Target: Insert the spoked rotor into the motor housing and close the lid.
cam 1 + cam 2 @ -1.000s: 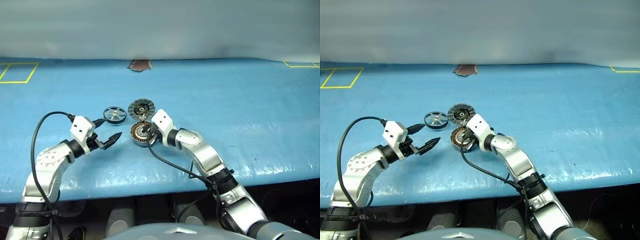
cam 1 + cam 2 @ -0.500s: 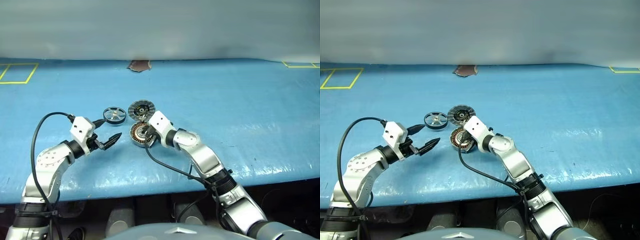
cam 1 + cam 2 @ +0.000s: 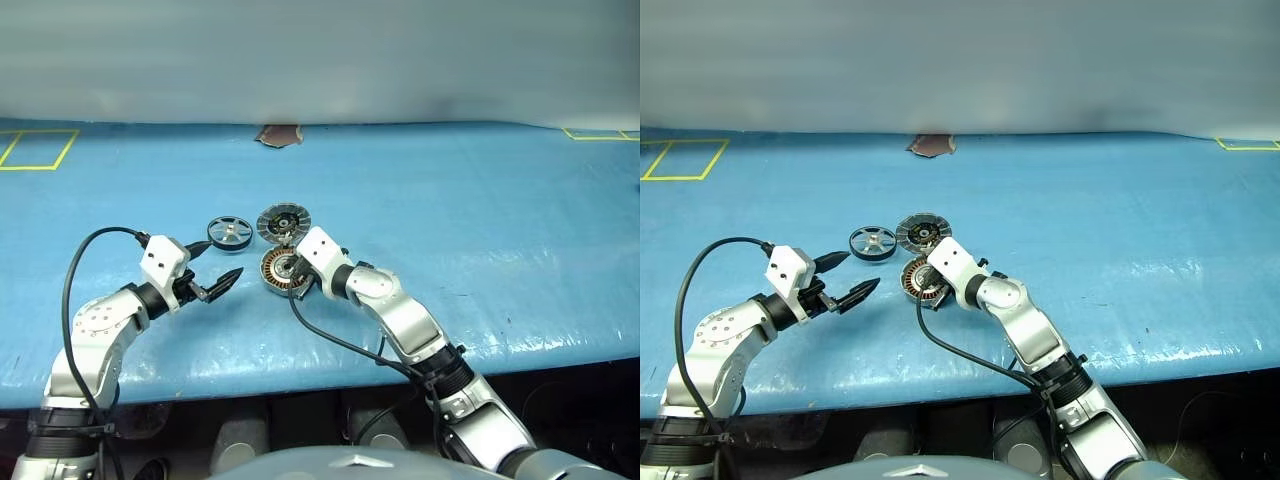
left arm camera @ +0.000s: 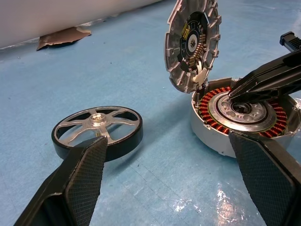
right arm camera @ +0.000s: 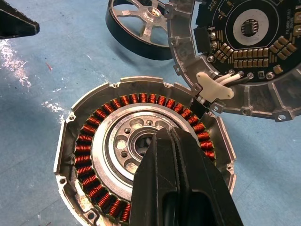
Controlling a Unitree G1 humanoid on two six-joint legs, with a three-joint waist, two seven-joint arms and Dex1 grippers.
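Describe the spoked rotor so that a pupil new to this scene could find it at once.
On the blue table three round parts sit together near the middle. The spoked rotor lies flat, leftmost, near the open left pincer. It alone is a dark ring with silver spokes, without copper windings or ribbed rim.

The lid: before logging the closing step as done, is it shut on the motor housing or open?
Open. The lid stands tilted up beside the motor housing, its dark inner face exposed, and the copper windings are uncovered.

Right wrist view: the closed right gripper covers part of the motor housing centre bearing; the lid and spoked rotor run past the picture's edge.
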